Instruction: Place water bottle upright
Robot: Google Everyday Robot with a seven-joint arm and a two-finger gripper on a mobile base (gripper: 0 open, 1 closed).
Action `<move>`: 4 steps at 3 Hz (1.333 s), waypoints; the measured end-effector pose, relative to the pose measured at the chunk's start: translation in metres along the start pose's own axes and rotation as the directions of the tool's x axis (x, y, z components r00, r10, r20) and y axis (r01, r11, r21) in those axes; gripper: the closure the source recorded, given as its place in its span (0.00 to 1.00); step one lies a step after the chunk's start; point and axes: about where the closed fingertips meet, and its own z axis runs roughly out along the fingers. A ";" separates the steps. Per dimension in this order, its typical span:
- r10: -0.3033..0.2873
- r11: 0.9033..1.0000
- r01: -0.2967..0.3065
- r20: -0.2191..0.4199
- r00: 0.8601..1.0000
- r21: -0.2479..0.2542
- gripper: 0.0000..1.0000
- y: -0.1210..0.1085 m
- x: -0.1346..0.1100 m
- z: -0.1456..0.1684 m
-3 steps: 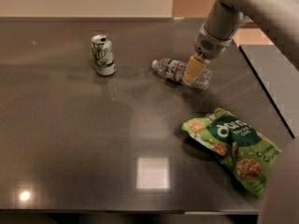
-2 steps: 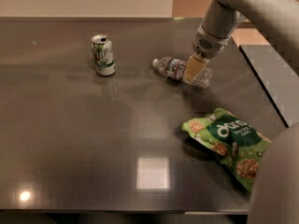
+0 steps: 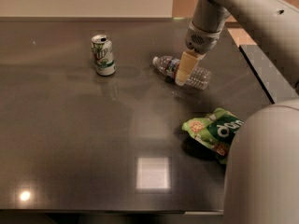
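Where the tabletop is nearest, at about 4 o'clock, a green snack bag lies flat. Farther, toward 1 o'clock, the water bottle lies on its side, its cap pointing to 9 o'clock. The gripper is down over the bottle's middle; whether it is holding the bottle, I cannot tell. Farthest, at 11 o'clock, a green-and-white can stands upright.

Gripper — low, right of centre.
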 end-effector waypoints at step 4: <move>-0.010 1.000 0.011 -0.026 1.000 0.026 0.00 -0.018 -0.046 0.011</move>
